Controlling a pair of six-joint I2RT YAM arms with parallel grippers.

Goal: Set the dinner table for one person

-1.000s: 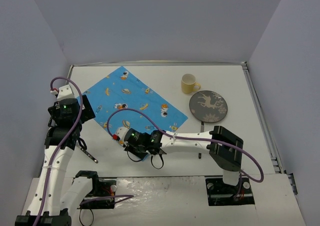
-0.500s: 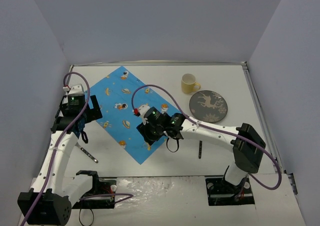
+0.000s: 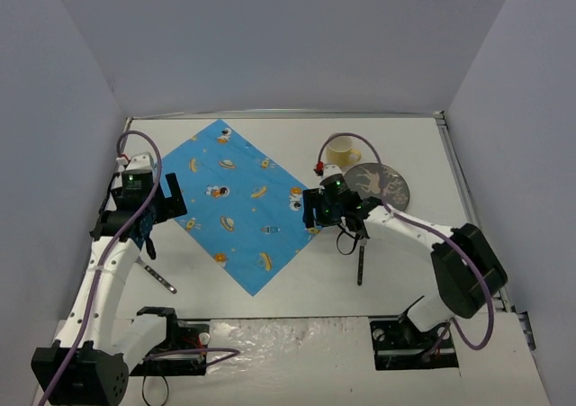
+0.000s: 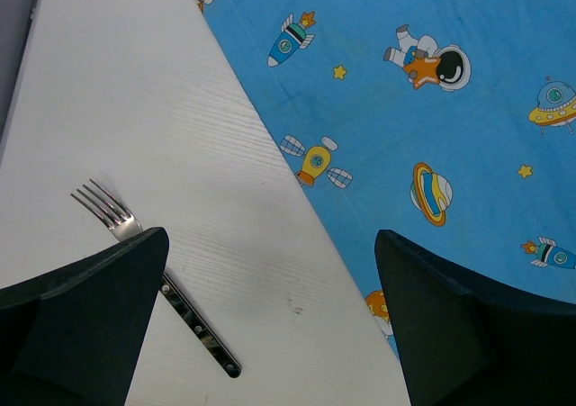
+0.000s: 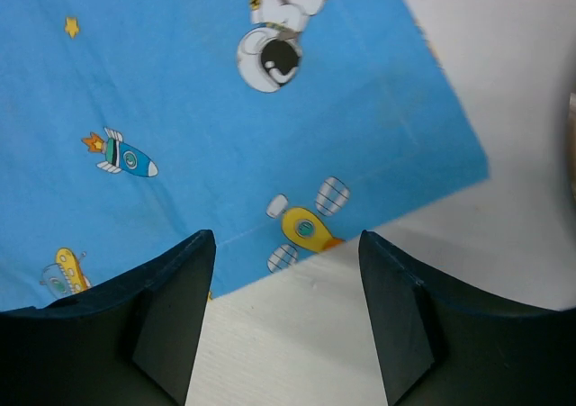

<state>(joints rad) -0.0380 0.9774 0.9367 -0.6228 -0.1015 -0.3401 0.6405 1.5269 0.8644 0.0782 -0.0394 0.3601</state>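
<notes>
The dinner table (image 3: 414,145) is a white top. A blue cartoon-printed cloth (image 3: 229,203) lies flat on its left half. A dark plate (image 3: 382,190) and a yellow mug (image 3: 339,150) stand at the back right. A fork (image 3: 160,279) lies near the front left and a knife (image 3: 360,266) right of the cloth. My right gripper (image 3: 311,210) hovers open over the cloth's right corner (image 5: 450,167) with nothing between its fingers (image 5: 180,298). My left gripper (image 3: 148,230) hangs open over bare table between the fork (image 4: 117,217) and the cloth's left edge (image 4: 432,109).
Grey walls close the table in on three sides. A metal strip (image 3: 468,199) runs along the right edge. My right forearm crosses the near rim of the plate. Purple cables loop off both wrists.
My right gripper has travelled from the near middle to the right and back, and its jaws have opened. The cloth now lies spread flat. My left arm shifted slightly right early on.
</notes>
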